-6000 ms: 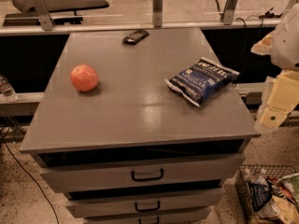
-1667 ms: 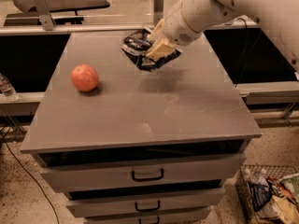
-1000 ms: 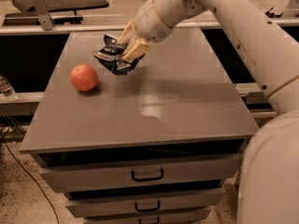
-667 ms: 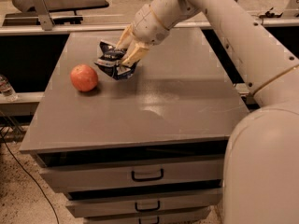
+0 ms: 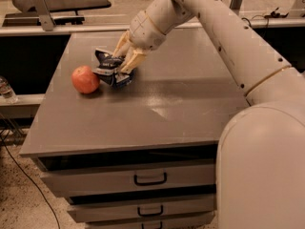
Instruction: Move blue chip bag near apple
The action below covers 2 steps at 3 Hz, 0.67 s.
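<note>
The blue chip bag (image 5: 110,69) is a crumpled navy bag with white patches, down on the grey cabinet top (image 5: 143,113) just right of the apple. The apple (image 5: 85,79) is round and red-orange, on the left part of the top, nearly touching the bag. My gripper (image 5: 123,61) reaches in from the upper right on the long white arm. Its pale fingers (image 5: 135,60) are opening at the bag's upper right part.
The grey top sits on a cabinet with several drawers (image 5: 150,179) at the front. A bench rail (image 5: 57,30) runs behind. A clear bottle (image 5: 5,89) stands at the far left edge. A black cable (image 5: 28,180) lies on the floor at the left.
The gripper has carried the bag from the right side of the top across to the left and lowered it down beside the apple. The apple has not moved.
</note>
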### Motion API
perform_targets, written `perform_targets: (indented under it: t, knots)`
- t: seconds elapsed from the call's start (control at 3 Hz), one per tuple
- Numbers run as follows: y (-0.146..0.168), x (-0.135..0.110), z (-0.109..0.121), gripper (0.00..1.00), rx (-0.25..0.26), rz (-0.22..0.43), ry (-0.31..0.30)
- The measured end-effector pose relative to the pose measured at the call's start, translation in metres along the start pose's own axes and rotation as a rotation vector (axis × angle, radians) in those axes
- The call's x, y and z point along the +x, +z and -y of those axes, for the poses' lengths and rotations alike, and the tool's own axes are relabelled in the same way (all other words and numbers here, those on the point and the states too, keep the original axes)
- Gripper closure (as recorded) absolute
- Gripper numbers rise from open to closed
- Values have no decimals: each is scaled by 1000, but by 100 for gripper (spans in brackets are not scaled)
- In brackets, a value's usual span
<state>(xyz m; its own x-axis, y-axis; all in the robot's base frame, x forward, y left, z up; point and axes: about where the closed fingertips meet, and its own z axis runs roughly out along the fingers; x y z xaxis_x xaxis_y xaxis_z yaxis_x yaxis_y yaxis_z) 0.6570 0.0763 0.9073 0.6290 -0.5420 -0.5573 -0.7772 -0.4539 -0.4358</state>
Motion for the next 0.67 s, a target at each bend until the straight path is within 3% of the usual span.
perform_targets:
  t: [0.33, 0.67]
  knots:
    - [10, -5, -3, 28, -16, 6, 4]
    - [7, -5, -4, 4, -11, -2, 7]
